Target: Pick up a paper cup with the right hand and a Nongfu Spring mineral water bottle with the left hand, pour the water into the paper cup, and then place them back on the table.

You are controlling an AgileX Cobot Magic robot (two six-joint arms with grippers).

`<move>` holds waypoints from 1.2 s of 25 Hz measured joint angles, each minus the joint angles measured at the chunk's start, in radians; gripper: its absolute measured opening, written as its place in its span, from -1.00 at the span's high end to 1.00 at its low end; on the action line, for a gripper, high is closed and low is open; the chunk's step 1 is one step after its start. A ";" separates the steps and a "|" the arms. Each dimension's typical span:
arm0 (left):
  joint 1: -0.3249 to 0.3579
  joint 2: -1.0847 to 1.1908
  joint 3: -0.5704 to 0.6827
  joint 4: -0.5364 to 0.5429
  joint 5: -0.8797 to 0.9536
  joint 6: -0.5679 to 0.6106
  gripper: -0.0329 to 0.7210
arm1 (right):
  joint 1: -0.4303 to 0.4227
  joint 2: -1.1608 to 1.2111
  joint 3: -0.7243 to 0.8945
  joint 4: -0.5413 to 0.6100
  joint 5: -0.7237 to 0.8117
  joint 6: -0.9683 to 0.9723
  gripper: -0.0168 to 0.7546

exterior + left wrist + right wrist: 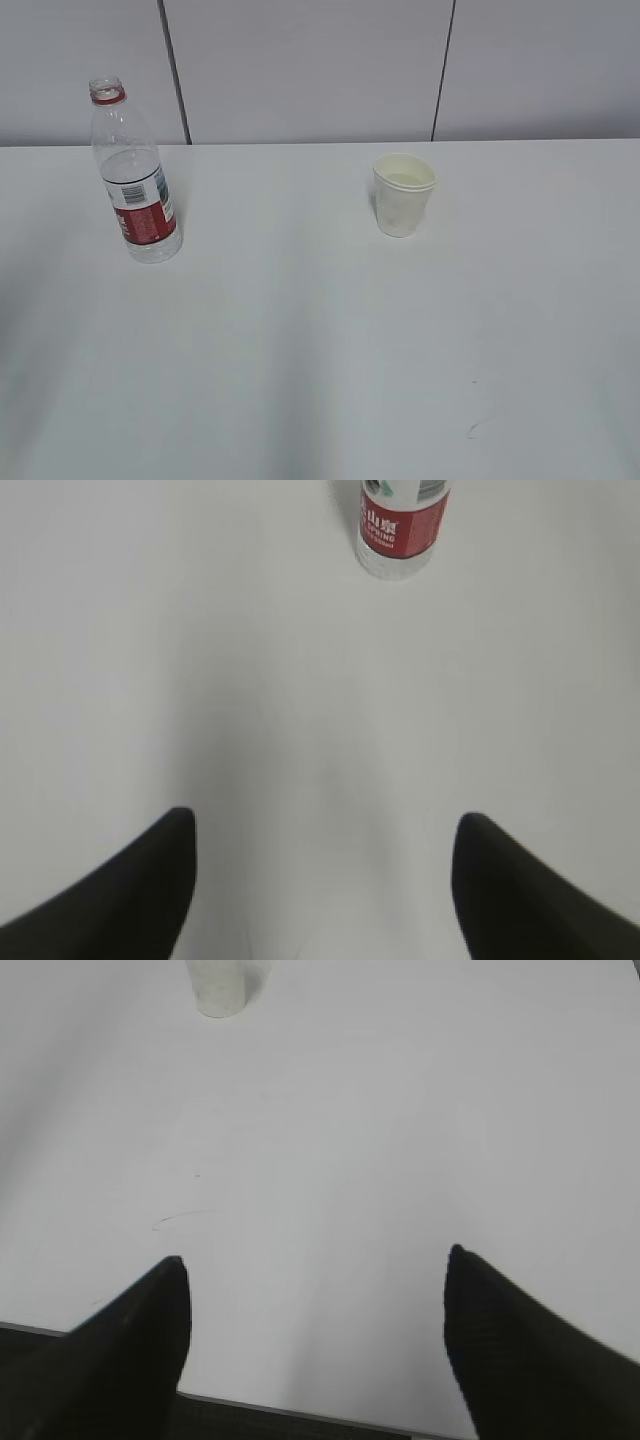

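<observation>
Nongfu Spring mineral water bottle point(135, 180) stands upright far-left on the table point(320, 380), paper cup point(404, 194) well apart (each on its own arm's side), left hand point(320, 885) and right hand point(315, 1345) both spread, empty.

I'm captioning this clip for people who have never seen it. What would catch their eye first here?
The clear water bottle with its red-and-white label stands upright at the far left of the white table. The off-white paper cup stands upright well apart, right of centre. In the wrist views the left gripper and right gripper are open, empty and far back from both.
</observation>
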 joint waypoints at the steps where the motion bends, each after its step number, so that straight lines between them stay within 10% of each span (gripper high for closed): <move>1: 0.000 -0.020 0.000 0.000 0.014 0.000 -0.39 | 0.000 0.000 0.000 0.000 0.000 0.000 -0.57; 30: 0.000 -0.754 0.025 0.000 0.397 -0.022 -0.39 | 0.000 0.000 0.000 0.000 0.000 0.000 -0.57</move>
